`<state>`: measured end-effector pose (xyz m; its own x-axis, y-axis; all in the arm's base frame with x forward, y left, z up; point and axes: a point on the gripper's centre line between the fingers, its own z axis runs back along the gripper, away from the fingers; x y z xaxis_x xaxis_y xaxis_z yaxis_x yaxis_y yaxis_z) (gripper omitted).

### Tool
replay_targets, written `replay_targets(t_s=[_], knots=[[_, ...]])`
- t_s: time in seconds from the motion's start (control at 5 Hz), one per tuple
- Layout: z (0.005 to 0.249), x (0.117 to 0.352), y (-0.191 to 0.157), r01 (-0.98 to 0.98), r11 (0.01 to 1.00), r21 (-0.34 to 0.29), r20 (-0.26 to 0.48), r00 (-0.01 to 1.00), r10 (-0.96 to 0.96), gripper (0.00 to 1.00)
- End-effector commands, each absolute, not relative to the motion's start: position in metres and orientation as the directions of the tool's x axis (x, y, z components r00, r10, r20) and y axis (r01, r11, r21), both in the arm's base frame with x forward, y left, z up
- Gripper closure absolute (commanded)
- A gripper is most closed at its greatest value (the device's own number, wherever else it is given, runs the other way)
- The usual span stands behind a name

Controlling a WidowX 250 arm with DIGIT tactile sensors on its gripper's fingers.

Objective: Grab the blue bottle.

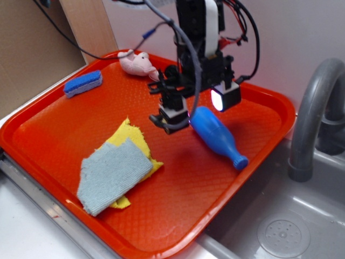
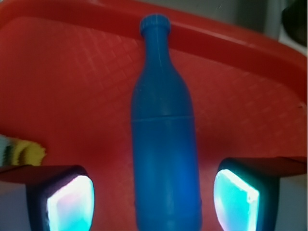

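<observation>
The blue bottle [image 2: 166, 144], a small smooth bright-blue plastic toy with a cylindrical body narrowing to a slim neck and flared rim, lies on its side right of centre on a textured orange plastic tray [image 1: 178, 216]. In the wrist view it runs up the middle of the frame, base at the bottom edge, neck pointing toward the tray's raised far wall.

The black robot gripper [image 2: 151, 199] is spread wide, nothing held. Its two glowing fingertip pads [image 2: 67, 202] sit at the lower left and lower right of the wrist view, one on each side of the bottle's thick body with red tray showing in the gaps. In the exterior view the claw hangs over the bottle's base end, at frame centre.

The bottle looks light, stiff and slippery, and being round it would likely roll if nudged. The wide cylindrical body between the pads seems the best place to hold; the tapering neck would likely slide out.

Farther out: a grey cloth [image 1: 110, 175] on a yellow cloth [image 1: 132, 135] at lower left, a flat blue sponge [image 1: 82, 83] and a pink plush toy [image 1: 137, 63] at upper left, and a grey faucet [image 1: 315, 108] over a sink [image 1: 283, 234] at right.
</observation>
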<state>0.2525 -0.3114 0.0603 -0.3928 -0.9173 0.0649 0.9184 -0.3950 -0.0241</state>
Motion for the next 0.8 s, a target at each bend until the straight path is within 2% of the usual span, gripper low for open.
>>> replay_targets(t_s=[0.0, 0.2, 0.4, 0.6], knots=[[0.062, 0.234, -0.327, 0.887, -0.461, 0.030, 0.103, -0.462, -0.881, 0.00], [0.056, 0.229, -0.332, 0.864, -0.503, 0.025, 0.051, -0.503, -0.863, 1.00], [0.077, 0.237, -0.311, 0.959, -0.283, 0.020, 0.025, -0.283, -0.959, 1.00], [0.122, 0.236, -0.268, 0.999, -0.037, -0.015, 0.042, -0.036, -0.998, 1.00]])
